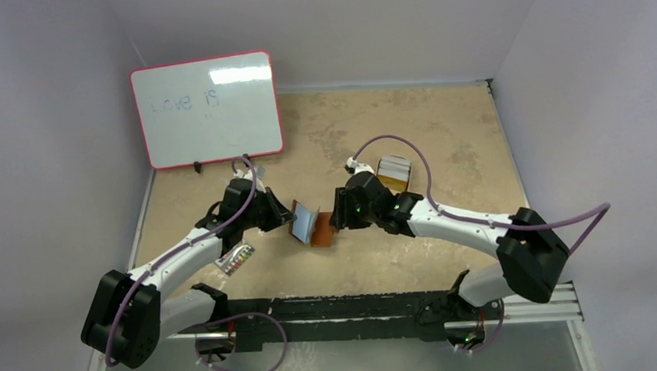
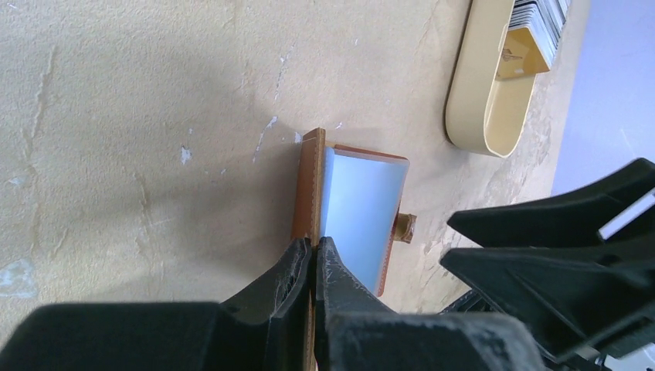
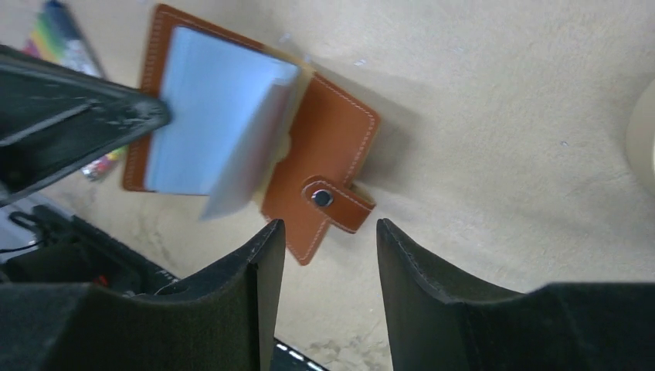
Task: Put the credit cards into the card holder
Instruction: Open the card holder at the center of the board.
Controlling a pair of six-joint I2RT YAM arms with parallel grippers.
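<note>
The card holder [image 1: 317, 229] is a brown leather wallet lying open on the table, with pale bluish inner sleeves [image 3: 216, 124] fanned up. My left gripper [image 2: 313, 255] is shut on the edge of its left leather flap [image 2: 311, 182] and holds that flap upright. My right gripper [image 3: 328, 239] hovers open just beside the strap with the metal snap [image 3: 322, 198], nothing between its fingers. The credit cards [image 1: 394, 169] stand stacked in a tan oval tin [image 2: 485, 93] behind the right arm; the same credit cards [image 2: 538, 22] show in the left wrist view.
A whiteboard [image 1: 207, 109] leans at the back left. A bundle of coloured markers [image 1: 235, 259] lies beside the left arm. The right gripper's black fingers [image 2: 556, 255] sit close to the wallet's right side.
</note>
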